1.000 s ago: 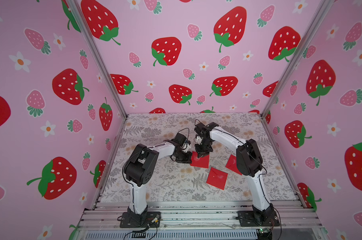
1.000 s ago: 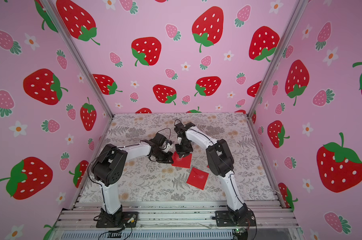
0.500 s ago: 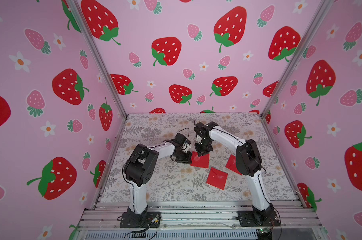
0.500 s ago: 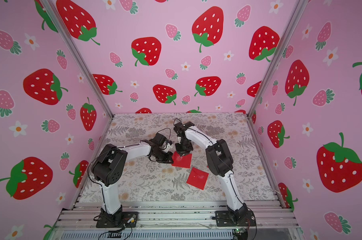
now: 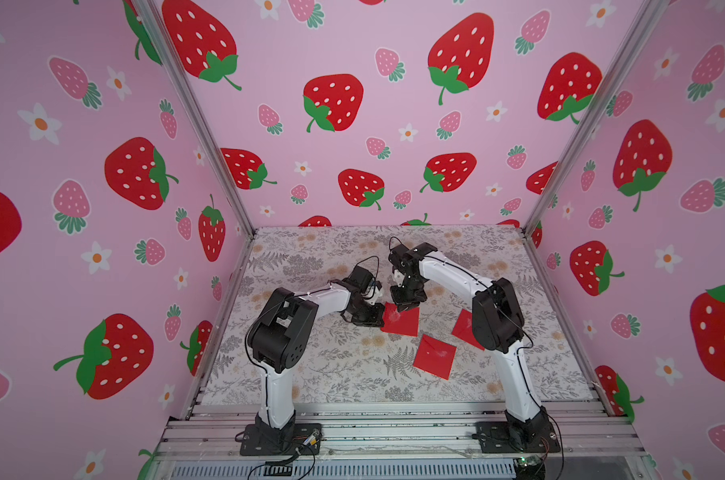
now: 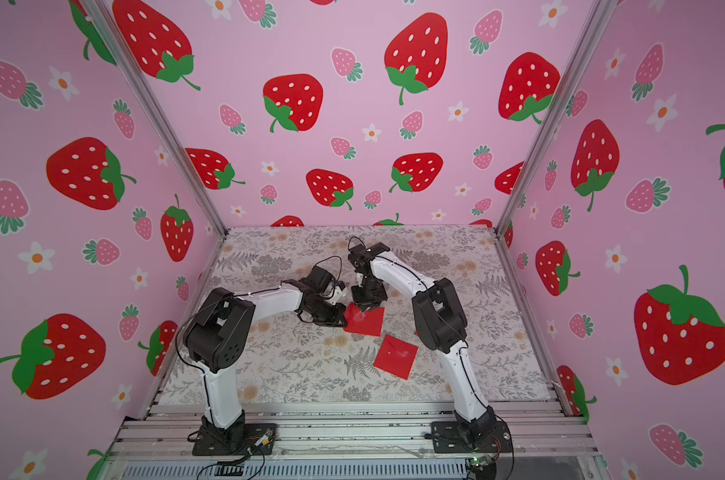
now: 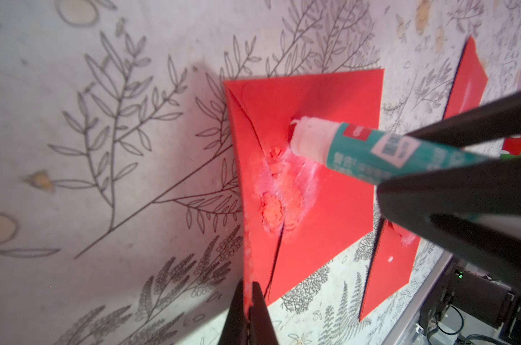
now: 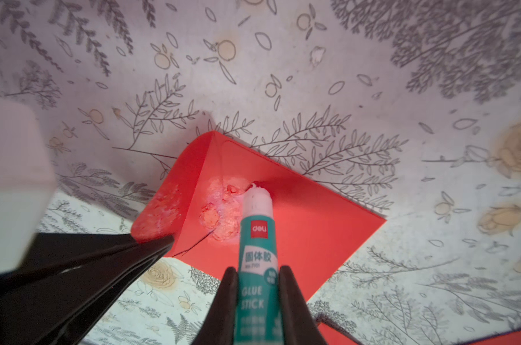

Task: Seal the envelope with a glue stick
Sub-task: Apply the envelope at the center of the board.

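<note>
Red envelope (image 5: pixel 402 323) lies just ahead of the left gripper (image 5: pixel 378 319) in both top views. Left wrist view: its jaws pinch the raised flap (image 7: pixel 247 263). Right wrist view: right gripper (image 8: pixel 259 276) clamps the glue stick (image 8: pixel 256 236), tip touching the envelope ahead.

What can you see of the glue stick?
The glue stick is a slim tube with a teal label, a small red logo patch and white lettering. Its cap is off and a stub of white glue sticks out, ragged at the end. The right gripper pinches its lower body between both jaws. It is tilted, with the tip down on the face of the red envelope, apparently touching, right beside whitish smears.
</note>
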Available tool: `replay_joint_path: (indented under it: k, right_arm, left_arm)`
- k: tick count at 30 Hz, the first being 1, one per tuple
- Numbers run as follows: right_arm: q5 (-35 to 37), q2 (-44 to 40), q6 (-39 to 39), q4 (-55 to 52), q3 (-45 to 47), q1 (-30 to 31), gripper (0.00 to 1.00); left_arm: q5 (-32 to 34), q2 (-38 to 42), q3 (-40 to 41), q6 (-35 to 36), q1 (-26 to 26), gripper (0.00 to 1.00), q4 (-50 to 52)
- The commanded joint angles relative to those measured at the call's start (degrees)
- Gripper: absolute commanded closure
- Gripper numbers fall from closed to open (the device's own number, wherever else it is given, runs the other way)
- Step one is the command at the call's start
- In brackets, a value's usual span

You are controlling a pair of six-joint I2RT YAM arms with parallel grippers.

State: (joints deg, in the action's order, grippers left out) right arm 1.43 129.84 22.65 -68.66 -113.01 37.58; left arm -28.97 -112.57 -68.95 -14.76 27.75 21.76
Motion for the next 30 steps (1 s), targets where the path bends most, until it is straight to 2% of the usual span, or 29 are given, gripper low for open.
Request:
replay_joint_path:
  k: [1,4,8,14,19,23,30]
  right_arm:
    - [-4.7,3.6,-0.1,0.3,0.7,-0.7,1.0]
    - [-15.7,3.6,0.9,4.3,1.3,-0.7,1.0]
    - [-19.6,2.9,1.3,5.8,3.0,-1.2,1.0]
    - [-20.7,1.8,1.6,7.1,5.2,-2.7,1.0]
    - [-17.7,0.8,2.2,6.9,5.0,-2.7,1.0]
    - [-17.4,-6.2,4.0,11.8,9.1,-3.7,1.0]
    - [-28.1,-19.2,7.1,20.5,18.9,-9.1,1.0]
  left_arm:
    - [2.3,-1.8,-0.6,1.0,0.1,1.0,2.9]
    - [2.3,-2.0,-0.8,1.0,0.1,1.0,2.9]
    - [2.2,-2.2,-0.8,1.0,0.1,1.0,3.0]
    - [2.2,-2.3,-0.5,1.1,0.1,1.0,2.7]
    - [2.3,-2.1,-0.7,1.1,0.0,1.0,2.9]
    - [3.7,-0.9,-0.6,1.3,0.0,1.0,4.1]
    - [10.4,3.4,-1.2,2.9,-0.1,1.0,10.5]
